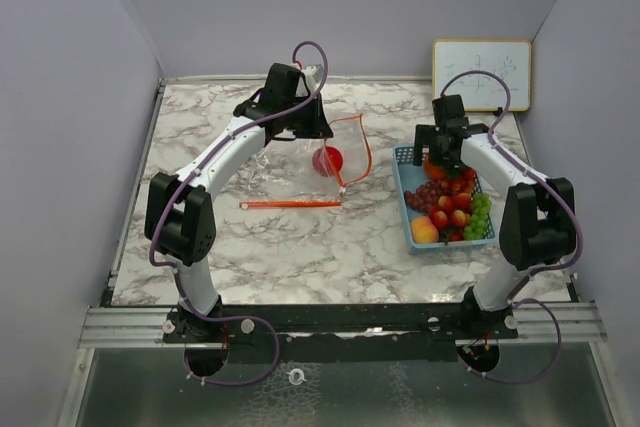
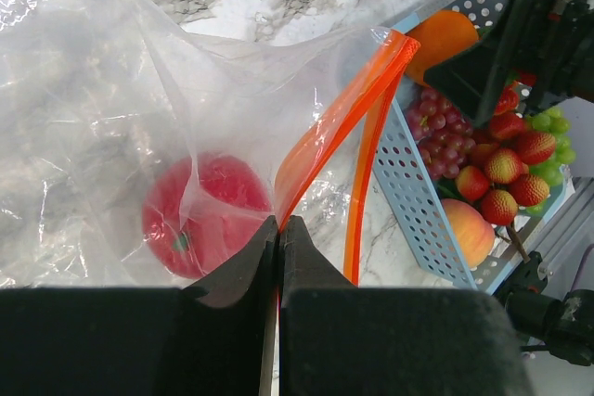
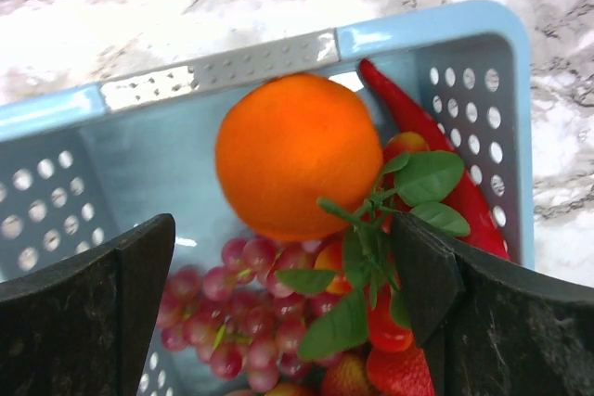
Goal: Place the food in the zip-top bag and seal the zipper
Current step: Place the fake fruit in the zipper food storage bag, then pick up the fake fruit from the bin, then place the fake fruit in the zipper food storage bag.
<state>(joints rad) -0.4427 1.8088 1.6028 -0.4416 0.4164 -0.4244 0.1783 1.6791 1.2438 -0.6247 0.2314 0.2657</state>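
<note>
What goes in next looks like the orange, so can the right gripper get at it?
Probably yes: the right gripper hangs open over the orange, whose top is bare; only a leafy sprig overlaps its lower edge.

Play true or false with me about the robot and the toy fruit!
The red tomato is inside the zip-top bag. True.
The orange is in the bag too. False: it sits in the blue basket.
The left gripper pinches the bag's edge. True.
The right gripper is shut tight. False: it is open, above the orange.
</note>
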